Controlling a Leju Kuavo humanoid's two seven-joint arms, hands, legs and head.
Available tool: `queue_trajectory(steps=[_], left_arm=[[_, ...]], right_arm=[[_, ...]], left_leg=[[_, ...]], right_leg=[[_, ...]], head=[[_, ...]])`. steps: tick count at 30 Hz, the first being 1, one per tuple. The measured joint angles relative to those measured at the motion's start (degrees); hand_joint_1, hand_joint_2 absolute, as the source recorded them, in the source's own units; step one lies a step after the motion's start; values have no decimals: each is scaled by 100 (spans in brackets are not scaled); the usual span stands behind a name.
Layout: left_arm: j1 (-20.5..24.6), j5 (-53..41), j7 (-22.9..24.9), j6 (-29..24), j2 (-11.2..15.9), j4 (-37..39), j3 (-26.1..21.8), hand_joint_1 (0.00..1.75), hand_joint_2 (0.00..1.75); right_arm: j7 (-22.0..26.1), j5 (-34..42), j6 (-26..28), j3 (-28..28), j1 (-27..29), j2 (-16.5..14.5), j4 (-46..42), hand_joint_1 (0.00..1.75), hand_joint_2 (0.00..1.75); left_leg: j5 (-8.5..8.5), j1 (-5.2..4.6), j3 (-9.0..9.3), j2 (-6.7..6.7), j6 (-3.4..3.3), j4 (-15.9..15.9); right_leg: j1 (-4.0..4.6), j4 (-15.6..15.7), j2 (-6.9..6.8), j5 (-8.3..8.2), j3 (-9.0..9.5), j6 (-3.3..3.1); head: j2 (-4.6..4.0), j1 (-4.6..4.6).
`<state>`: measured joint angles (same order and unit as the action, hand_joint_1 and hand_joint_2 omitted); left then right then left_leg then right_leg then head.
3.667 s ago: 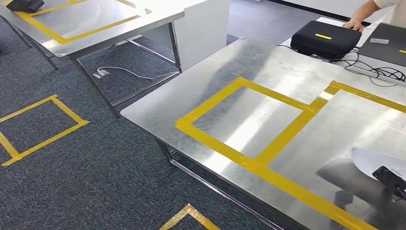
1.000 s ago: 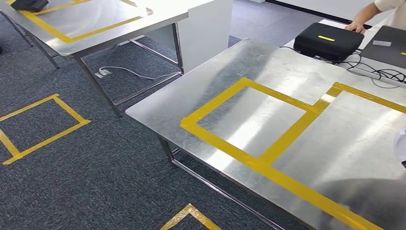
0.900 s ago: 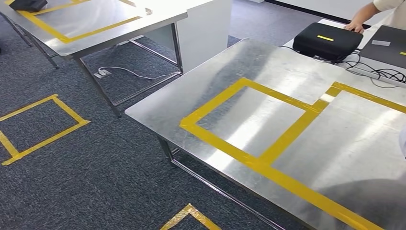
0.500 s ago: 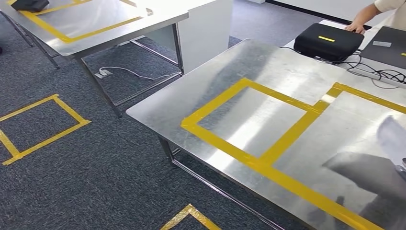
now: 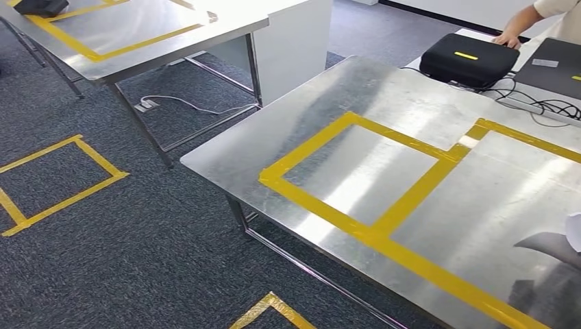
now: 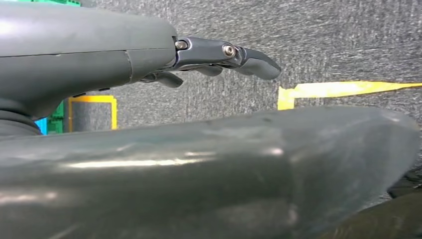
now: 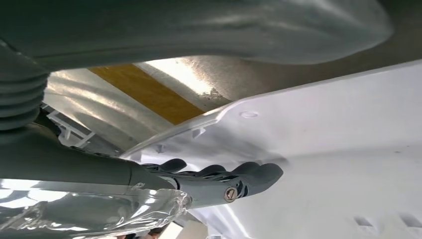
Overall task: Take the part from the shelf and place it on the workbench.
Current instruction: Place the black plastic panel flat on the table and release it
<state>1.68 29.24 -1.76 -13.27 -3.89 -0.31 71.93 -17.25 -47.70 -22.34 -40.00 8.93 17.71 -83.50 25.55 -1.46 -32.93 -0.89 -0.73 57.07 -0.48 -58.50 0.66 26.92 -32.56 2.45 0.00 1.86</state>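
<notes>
The part (image 7: 343, 124) is a large white moulded plastic panel. My right hand (image 7: 199, 181) grips it, dark fingers (image 7: 249, 177) against one face and the thick thumb across the other. It hangs close over the steel workbench (image 5: 384, 89); whether it touches the top I cannot tell. In the head view one corner of the part (image 5: 574, 223) shows at the right edge, above its dark shadow inside the right yellow-taped box. My left hand (image 6: 99, 64) hangs over the carpet with its fingers (image 6: 249, 59) stretched out and nothing in it.
Yellow tape (image 5: 404, 199) marks two boxes on the workbench. A black case (image 5: 468, 58), cables (image 5: 541, 103) and a person's hand (image 5: 508, 38) are at its far end. A second steel table (image 5: 137, 34) stands at the back left. Taped squares (image 5: 62, 178) mark the carpet.
The white part slid almost out past the right edge, came back in, and now shows lower, as a smaller corner with a shorter shadow.
</notes>
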Motion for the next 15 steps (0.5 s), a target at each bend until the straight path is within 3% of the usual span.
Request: queue_trajectory(steps=[4,8,15], left_arm=[[2,9,9,-1,-3,0,-1,0,0],[0,96,57,-48,-35,0,-10,0,0],[-10,157,24,-120,-131,0,-50,0,0]], right_arm=[[88,-228,250,4,0,-1,22,0,0],[446,-810,1403,217,-38,-19,-358,0,0],[693,-1227,3151,1359,-226,114,-1639,0,0]], left_leg=[[-1,0,-1,0,0,0],[-1,0,-10,3,1,0],[-15,3,-5,-4,0,0]], right_leg=[[0,0,0,0,2,0],[1,-2,6,-2,3,1],[2,-2,-5,-4,0,-1]], head=[[0,0],[0,0],[0,0]])
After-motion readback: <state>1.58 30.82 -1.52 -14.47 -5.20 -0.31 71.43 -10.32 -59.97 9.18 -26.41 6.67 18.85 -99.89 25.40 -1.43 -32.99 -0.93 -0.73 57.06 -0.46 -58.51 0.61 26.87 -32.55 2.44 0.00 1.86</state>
